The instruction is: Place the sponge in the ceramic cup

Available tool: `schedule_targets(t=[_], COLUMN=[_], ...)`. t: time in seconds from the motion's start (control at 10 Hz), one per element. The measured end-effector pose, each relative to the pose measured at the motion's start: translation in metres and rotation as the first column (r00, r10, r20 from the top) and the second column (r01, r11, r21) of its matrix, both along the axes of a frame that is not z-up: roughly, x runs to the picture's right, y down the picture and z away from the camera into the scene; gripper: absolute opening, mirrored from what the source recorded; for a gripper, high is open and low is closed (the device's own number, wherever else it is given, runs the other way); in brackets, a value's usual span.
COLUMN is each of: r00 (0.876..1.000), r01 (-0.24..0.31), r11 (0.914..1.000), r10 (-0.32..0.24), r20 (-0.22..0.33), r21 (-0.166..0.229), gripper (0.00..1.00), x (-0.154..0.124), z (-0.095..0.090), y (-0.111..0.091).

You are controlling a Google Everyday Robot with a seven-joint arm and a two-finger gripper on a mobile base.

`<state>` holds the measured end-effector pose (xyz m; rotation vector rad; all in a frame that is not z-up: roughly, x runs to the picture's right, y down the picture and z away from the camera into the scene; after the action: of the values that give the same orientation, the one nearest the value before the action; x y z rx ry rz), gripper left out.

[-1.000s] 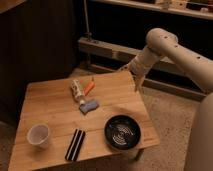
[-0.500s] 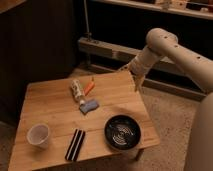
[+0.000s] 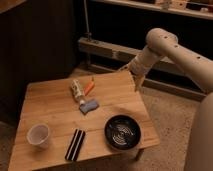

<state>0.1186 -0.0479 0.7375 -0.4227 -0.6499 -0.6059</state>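
The blue-grey sponge (image 3: 89, 106) lies flat near the middle of the wooden table (image 3: 50, 107). The white ceramic cup (image 3: 39, 135) stands upright near the table's front left corner, with nothing in it. My gripper (image 3: 136, 83) hangs from the pale arm over the table's far right edge, pointing down. It is well to the right of the sponge and above it. It is open and holds nothing.
A white tube-like bottle (image 3: 77, 91) and a small orange item (image 3: 89, 87) lie just behind the sponge. A wide black bowl (image 3: 122, 132) sits at the front right, and a flat black striped bar (image 3: 75, 144) lies between it and the cup. Dark shelving stands behind the table.
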Motion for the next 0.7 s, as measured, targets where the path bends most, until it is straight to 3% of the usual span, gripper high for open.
schedule_targets(t=[0.7], r00=[1.000], r01=[-0.013], r11=[0.9999], r10=[0.013], r20=[0.004], r21=[0.008], gripper=[0.80], x=[-0.0012], z=[0.0021], y=[-0.0019])
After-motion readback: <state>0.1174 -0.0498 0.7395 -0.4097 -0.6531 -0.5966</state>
